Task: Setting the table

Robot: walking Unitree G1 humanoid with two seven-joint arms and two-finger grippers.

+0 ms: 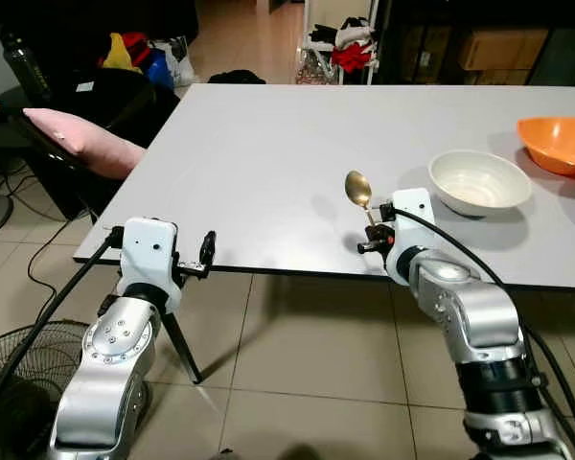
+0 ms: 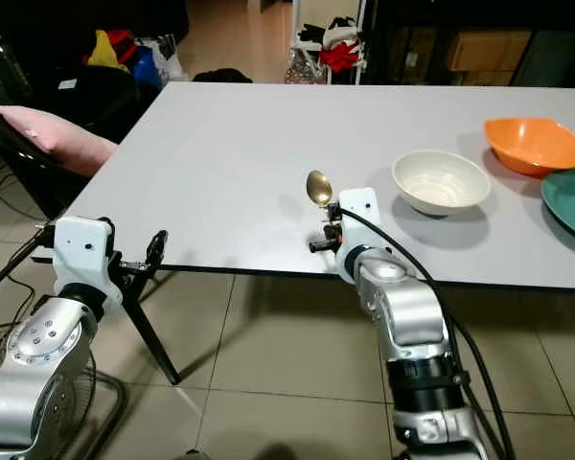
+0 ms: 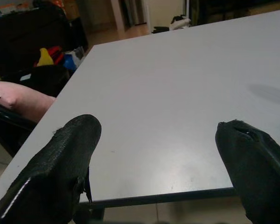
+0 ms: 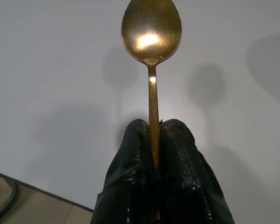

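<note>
Right gripper [image 1: 373,228] pinches gold spoon [image 1: 358,189] by its handle over the table's [image 1: 268,163] near edge, bowl end up and far. White bowl [image 1: 479,181] lies far-right, closest to this arm. Left gripper [image 1: 207,251] spread, idle.

Open tabletop: the wide grey tabletop [image 1: 268,163] ahead of my left gripper [image 3: 158,154] lies bare.
Right side: a white ceramic bowl [image 1: 479,182] stands near my right gripper [image 4: 154,140]; an orange bowl [image 1: 559,144] sits beyond.
Left edge: a pink cushion [image 1: 81,142] flanks the tabletop.
</note>
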